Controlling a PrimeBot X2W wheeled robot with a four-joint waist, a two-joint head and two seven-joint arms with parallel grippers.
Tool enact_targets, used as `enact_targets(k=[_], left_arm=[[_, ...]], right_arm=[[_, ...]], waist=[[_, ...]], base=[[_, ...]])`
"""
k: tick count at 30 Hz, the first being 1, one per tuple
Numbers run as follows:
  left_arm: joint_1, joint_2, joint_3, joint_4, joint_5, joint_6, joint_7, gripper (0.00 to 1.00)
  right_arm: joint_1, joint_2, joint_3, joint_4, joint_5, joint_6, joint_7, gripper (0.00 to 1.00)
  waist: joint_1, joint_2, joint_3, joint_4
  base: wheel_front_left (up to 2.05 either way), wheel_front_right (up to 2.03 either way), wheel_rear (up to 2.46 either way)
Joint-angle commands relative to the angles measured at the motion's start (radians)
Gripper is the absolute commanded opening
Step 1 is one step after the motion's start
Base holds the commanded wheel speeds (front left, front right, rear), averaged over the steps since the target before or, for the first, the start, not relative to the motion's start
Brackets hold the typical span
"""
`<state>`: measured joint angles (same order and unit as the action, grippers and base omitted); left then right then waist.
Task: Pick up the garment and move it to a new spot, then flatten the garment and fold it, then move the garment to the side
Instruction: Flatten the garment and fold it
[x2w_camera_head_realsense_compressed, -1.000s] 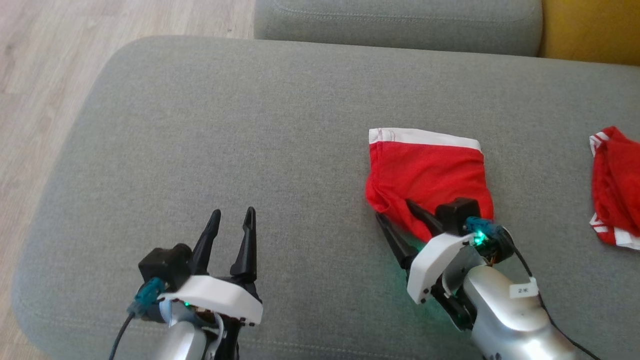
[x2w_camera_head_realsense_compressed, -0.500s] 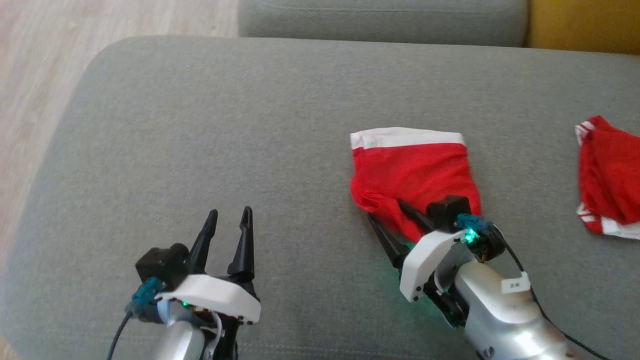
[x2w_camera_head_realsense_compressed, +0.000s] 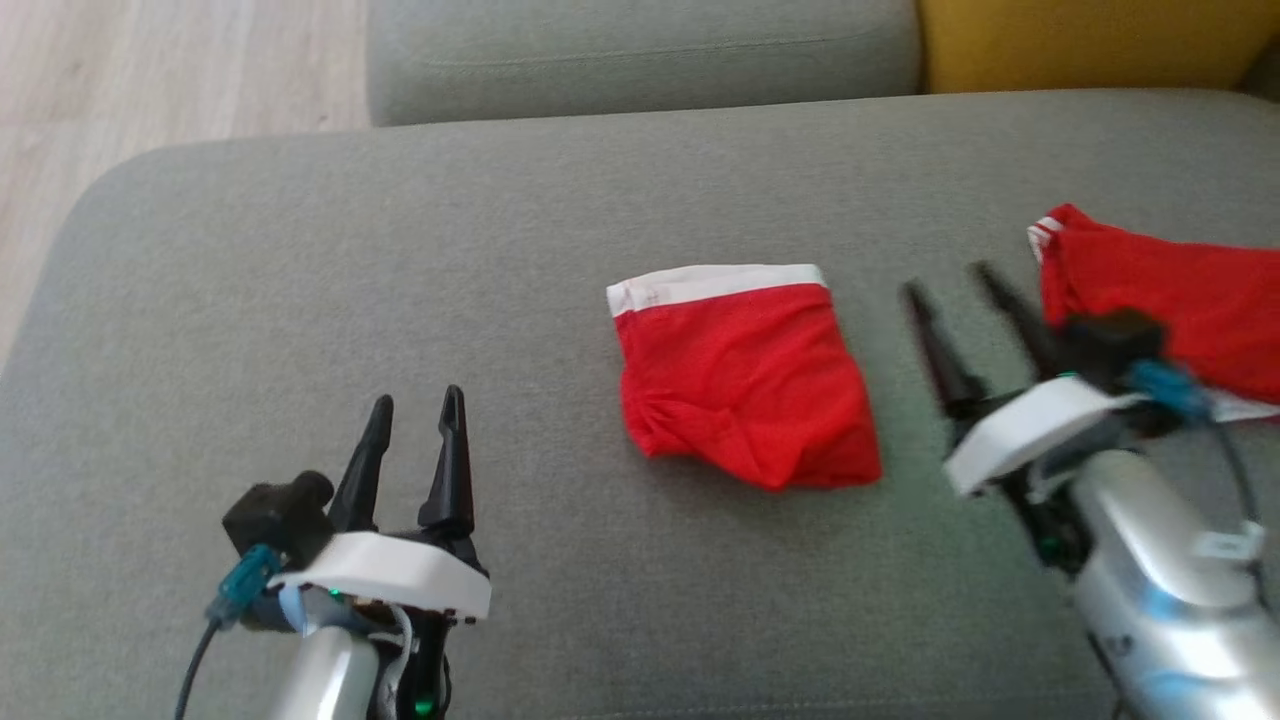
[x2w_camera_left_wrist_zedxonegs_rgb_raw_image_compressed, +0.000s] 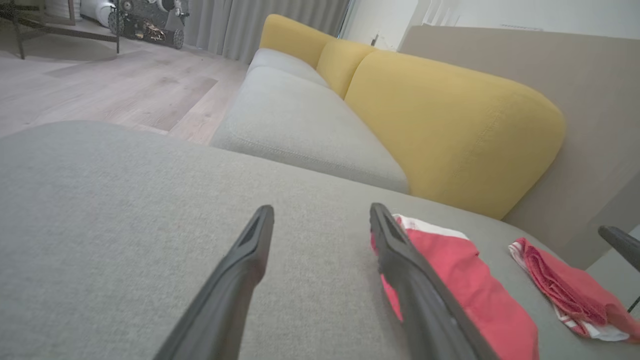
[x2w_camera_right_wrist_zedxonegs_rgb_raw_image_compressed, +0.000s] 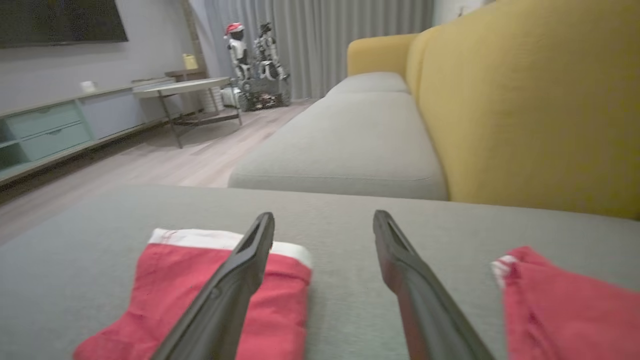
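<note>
On the cushion (x2w_camera_head_realsense_compressed: 400, 230) the folded red garment (x2w_camera_head_realsense_compressed: 745, 375) lies flat near the middle. Right hand (x2w_camera_head_realsense_compressed: 945, 282) released, empty, between it and the crumpled red garment (x2w_camera_head_realsense_compressed: 1160, 290) by the right edge. Left hand (x2w_camera_head_realsense_compressed: 418, 397) released, idle near the front edge. Probably grabbing the crumpled one next: come in low, pinch the white trim, don't nudge the fold.

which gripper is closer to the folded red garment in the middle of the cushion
Right. The right gripper hovers open just off the right edge of the folded red garment, not touching it. The left gripper is farther away, over bare cushion to the garment's left.
</note>
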<state>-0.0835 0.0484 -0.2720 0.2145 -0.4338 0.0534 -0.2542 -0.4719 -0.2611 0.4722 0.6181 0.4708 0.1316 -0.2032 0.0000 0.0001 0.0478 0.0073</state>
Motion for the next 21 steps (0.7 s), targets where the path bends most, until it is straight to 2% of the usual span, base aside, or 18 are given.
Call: enact_targets(k=[1,3,5,7,12,21], left_arm=[[-0.047,0.002,0.044,-0.043,0.001,-0.002,-0.008,1.0],[-0.052,0.002,0.049,-0.051,0.002,-0.003,-0.008,1.0],[-0.055,0.002,0.052,-0.063,0.003,-0.003,-0.008,1.0],[-0.054,0.002,0.052,-0.067,0.004,-0.003,-0.008,1.0],[-0.021,0.002,0.041,-0.07,0.018,0.0,-0.008,1.0],[0.026,0.002,0.023,-0.081,0.029,0.007,-0.008,1.0]], right_arm=[[0.023,-0.01,-0.04,-0.049,-0.035,-0.001,-0.015,1.0],[0.06,-0.014,-0.113,-0.078,-0.081,-0.001,-0.021,1.0],[0.125,-0.005,-0.228,-0.122,-0.164,-0.001,-0.027,1.0],[0.147,0.004,-0.261,-0.137,-0.193,-0.001,-0.029,1.0],[0.277,0.087,-0.391,-0.225,-0.314,-0.001,-0.032,1.0],[0.351,0.154,-0.445,-0.291,-0.389,-0.001,-0.017,1.0]], waist=[[0.0,-0.0001,-0.009,-0.017],[0.0,-0.0001,-0.012,-0.026],[0.0,-0.0001,-0.015,-0.038],[0.0,-0.0001,-0.016,-0.041],[0.0,-0.0001,-0.02,-0.053],[0.0,-0.0001,-0.015,-0.057]], base=[[0.0,0.0,0.0],[0.0,0.0,0.0],[0.0,0.0,0.0],[0.0,0.0,0.0],[0.0,0.0,0.0],[0.0,0.0,0.0]])
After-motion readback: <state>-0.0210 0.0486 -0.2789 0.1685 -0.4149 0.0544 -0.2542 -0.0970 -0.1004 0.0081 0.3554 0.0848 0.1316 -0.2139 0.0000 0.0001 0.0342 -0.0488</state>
